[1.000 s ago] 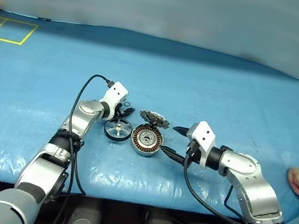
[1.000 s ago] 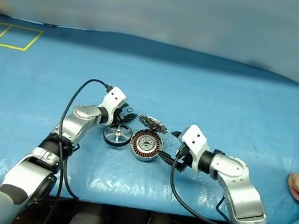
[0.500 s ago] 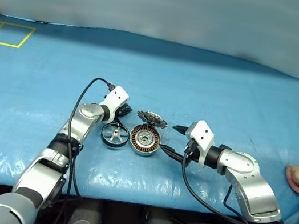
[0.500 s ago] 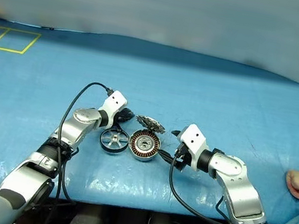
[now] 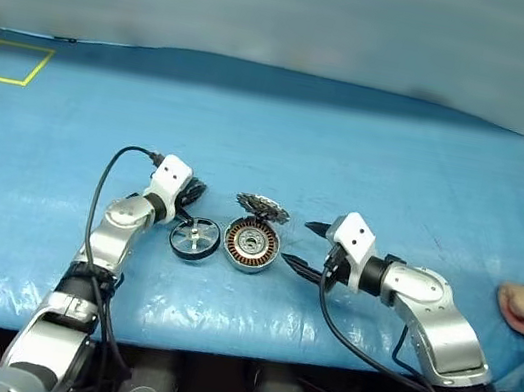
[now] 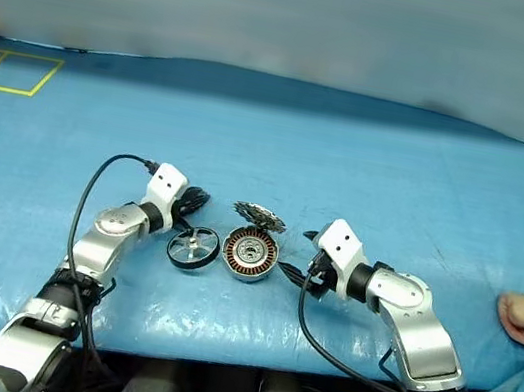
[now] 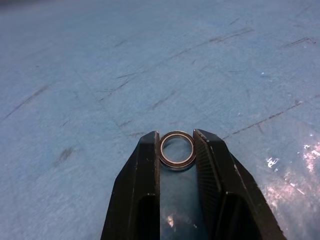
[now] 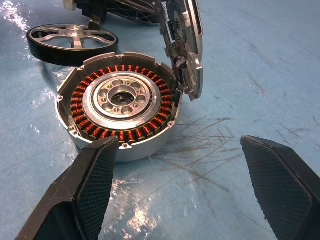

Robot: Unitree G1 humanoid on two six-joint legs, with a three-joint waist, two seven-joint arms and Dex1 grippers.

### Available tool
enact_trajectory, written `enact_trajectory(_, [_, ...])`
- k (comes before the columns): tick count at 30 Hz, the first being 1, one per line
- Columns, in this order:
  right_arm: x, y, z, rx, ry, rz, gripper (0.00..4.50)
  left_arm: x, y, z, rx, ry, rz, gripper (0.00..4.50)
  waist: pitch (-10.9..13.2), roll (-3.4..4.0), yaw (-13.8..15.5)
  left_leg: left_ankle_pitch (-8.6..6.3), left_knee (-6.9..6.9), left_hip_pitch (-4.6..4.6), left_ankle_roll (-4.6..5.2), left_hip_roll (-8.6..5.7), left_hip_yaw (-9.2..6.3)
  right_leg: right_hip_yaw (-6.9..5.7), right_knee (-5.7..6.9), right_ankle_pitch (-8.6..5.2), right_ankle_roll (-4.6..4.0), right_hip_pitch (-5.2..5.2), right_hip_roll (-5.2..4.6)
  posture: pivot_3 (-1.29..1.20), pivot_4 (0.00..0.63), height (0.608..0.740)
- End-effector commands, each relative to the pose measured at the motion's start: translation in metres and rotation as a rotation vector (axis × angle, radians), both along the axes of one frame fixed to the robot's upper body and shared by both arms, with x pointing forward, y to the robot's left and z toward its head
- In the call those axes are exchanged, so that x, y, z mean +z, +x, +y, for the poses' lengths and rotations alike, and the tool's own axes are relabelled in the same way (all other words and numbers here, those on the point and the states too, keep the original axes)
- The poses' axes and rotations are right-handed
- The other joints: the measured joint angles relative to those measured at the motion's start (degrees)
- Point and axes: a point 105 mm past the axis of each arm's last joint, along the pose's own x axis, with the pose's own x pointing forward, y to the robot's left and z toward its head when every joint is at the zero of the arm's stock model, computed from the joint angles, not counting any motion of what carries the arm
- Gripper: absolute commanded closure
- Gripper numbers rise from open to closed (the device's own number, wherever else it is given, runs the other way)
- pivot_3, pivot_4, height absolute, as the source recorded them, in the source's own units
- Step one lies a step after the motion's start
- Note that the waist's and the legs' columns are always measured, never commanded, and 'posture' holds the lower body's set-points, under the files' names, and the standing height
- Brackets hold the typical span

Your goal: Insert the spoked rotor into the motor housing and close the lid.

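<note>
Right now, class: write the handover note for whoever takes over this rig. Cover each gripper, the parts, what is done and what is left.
Left gripper: closed on a small metal ring, just above the blue table cover.
Right gripper: open, beside the motor housing, holding nothing.
Spoked rotor: flat on the cover, left of the housing.
Lid: hinged up, open.
Done: nothing inserted.
Left: seat the rotor, close the lid.

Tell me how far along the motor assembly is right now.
Early stage. Done: the lid stands open on the motor housing, windings exposed. In hand: the left gripper is shut on a small metal ring, not the rotor; the right gripper waits open beside the housing. Left: the spoked rotor lies on the table, not yet inserted, and the lid is unclosed.
</note>
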Motion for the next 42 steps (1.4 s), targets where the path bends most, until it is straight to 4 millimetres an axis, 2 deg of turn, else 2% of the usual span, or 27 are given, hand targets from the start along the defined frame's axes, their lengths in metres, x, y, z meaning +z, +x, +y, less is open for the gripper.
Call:
enact_trajectory(1, [0.008, 0.002, 0.002, 0.010, 0.011, -0.040, 0.36, 0.012, -0.008, 0.009, 0.009, -0.009, -0.052, 3.85, 0.0, 0.00, 0.0, 0.00, -0.01, 0.00, 0.00, 0.00, 0.00, 0.01, 0.00, 0.00, 0.00, 0.00, 0.00, 0.00, 0.150, 0.740])
enact_trajectory(4, [0.008, 0.002, 0.003, 0.011, 0.011, -0.042, 0.36, 0.018, -0.011, 0.014, 0.021, -0.026, -0.084, 3.85, 0.0, 0.00, 0.1, 0.00, -0.01, 0.00, 0.00, 0.01, -0.01, -0.01, -0.01, -0.02, -0.03, 0.00, -0.01, 0.00, 0.150, 0.740])
enact_trajectory(12, [0.009, 0.006, -0.005, -0.043, 0.076, -0.071, 0.36, 0.070, -0.024, 0.033, 0.061, -0.166, -0.291, 3.85, 0.0, -0.06, 0.2, -0.01, -0.02, -0.06, 0.01, 0.01, -0.01, -0.01, -0.05, -0.04, -0.08, -0.05, -0.04, 0.00, 0.150, 0.740])
enact_trajectory(16, [0.005, 0.005, -0.006, -0.043, 0.090, -0.071, 0.36, 0.092, -0.039, 0.017, -0.099, -0.219, -0.344, 3.85, 0.0, -0.06, 0.3, -0.02, -0.03, -0.06, 0.02, -0.01, 0.02, 0.00, -0.08, -0.07, -0.13, -0.04, -0.06, 0.00, 0.150, 0.740])
enact_trajectory(18, [0.004, 0.004, -0.005, -0.036, 0.085, -0.071, 0.36, 0.097, -0.046, 0.009, -0.162, -0.236, -0.337, 3.85, 0.1, -0.06, 0.2, -0.02, -0.02, -0.07, 0.03, -0.01, 0.03, 0.00, -0.08, -0.12, -0.22, -0.04, -0.07, 0.00, 0.150, 0.740])
enact_trajectory(20, [0.003, 0.003, -0.003, -0.032, 0.101, -0.060, 0.36, 0.094, -0.055, -0.002, -0.266, -0.224, -0.280, 3.85, 0.1, -0.06, 0.2, -0.02, -0.02, -0.06, 0.03, -0.01, 0.03, 0.00, -0.07, -0.15, -0.27, -0.04, -0.06, 0.00, 0.150, 0.740])
enact_trajectory(25, [-0.005, -0.018, 0.003, 0.041, 0.133, 0.025, 0.36, 0.066, -0.079, -0.029, -0.516, -0.112, -0.077, 3.85, 0.1, -0.03, 0.1, -0.02, -0.04, -0.03, 0.03, 0.01, 0.03, -0.02, -0.07, -0.23, -0.38, -0.02, -0.04, 0.00, 0.150, 0.740])
enact_trajectory(30, [-0.005, -0.024, 0.006, 0.049, 0.149, 0.030, 0.36, 0.052, -0.080, -0.039, -0.597, -0.075, -0.006, 3.85, 0.1, -0.02, 0.0, -0.02, -0.03, -0.02, 0.04, 0.02, 0.03, 0.00, -0.07, -0.23, -0.37, -0.04, -0.05, 0.00, 0.150, 0.740])
enact_trajectory(34, [-0.006, -0.027, 0.008, 0.053, 0.157, 0.036, 0.36, 0.053, -0.076, -0.049, -0.631, -0.075, -0.016, 3.85, 0.1, -0.02, 0.0, -0.02, -0.01, -0.01, 0.03, 0.04, 0.03, 0.00, -0.06, -0.23, -0.38, -0.04, -0.02, 0.00, 0.150, 0.740])
enact_trajectory(38, [-0.010, -0.031, 0.012, 0.059, 0.166, 0.039, 0.36, 0.053, -0.076, -0.070, -0.728, -0.133, 0.019, 3.85, 0.1, -0.02, 0.3, -0.03, -0.03, -0.06, 0.04, 0.02, 0.02, -0.01, -0.08, -0.24, -0.37, -0.06, -0.03, 0.00, 0.150, 0.740])
enact_trajectory(42, [-0.014, -0.032, 0.015, 0.034, 0.169, 0.019, 0.36, 0.037, -0.078, -0.080, -0.820, -0.103, 0.109, 3.85, 0.1, -0.02, 0.5, -0.03, -0.03, -0.05, 0.05, -0.02, 0.09, -0.02, -0.08, -0.24, -0.37, -0.06, -0.01, 0.00, 0.150, 0.740])
